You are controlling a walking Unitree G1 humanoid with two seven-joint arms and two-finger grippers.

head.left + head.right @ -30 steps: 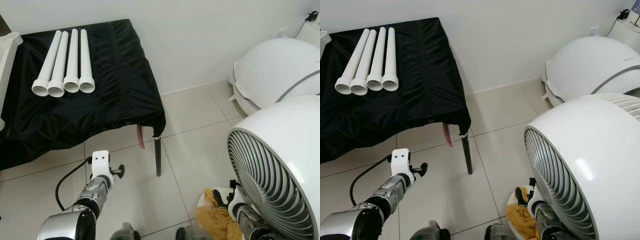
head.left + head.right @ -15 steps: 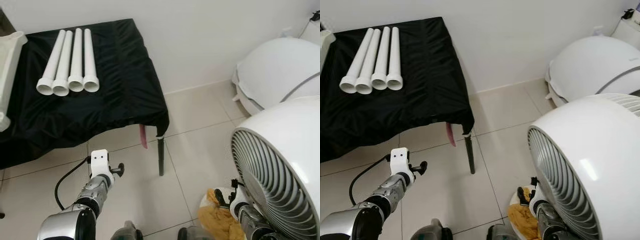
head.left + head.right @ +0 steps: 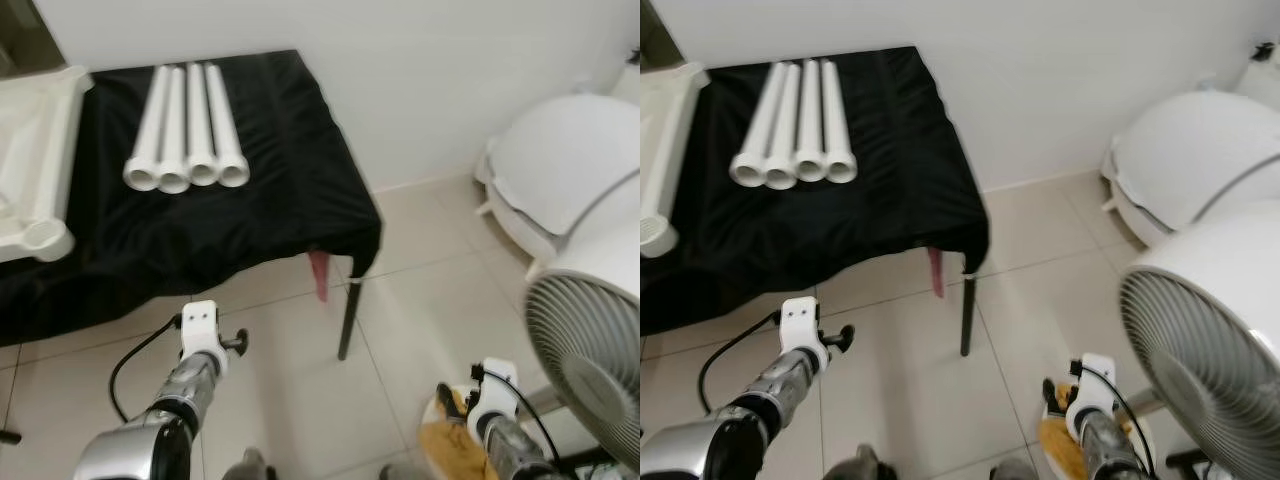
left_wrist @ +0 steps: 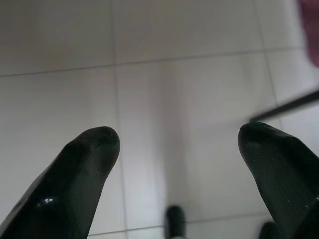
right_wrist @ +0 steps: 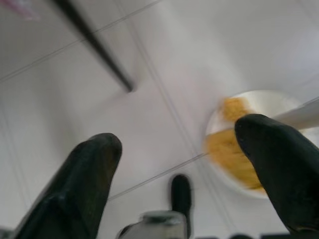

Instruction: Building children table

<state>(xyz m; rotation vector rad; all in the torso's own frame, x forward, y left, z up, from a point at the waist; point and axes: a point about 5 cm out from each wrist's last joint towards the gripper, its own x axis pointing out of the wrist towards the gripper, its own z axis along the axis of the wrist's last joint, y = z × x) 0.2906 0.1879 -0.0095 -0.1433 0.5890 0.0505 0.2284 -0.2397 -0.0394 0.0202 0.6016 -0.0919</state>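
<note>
4 white tubes [image 3: 187,128] lie side by side on a table draped in a black cloth [image 3: 260,200], their flared open ends facing the robot, and just beside them at the table's left end rests a white plastic tabletop [image 3: 35,160], partly cut off by the picture's edge. A pink tag [image 3: 319,275] hangs from under the cloth near the table's black front leg [image 3: 347,320]. Both arms are held low over the pale tiled floor [image 3: 420,300], well apart from the table. The left gripper [image 4: 179,144] has its 2 black fingers spread wide with nothing between them, bare tile beneath. The right gripper [image 5: 182,154] is likewise spread and empty, above a fan's round white base with a yellow cloth [image 5: 234,149] on it. A white fan [image 3: 1200,340] stands at the right, with a white domed appliance [image 3: 1195,150] behind it by the wall.
</note>
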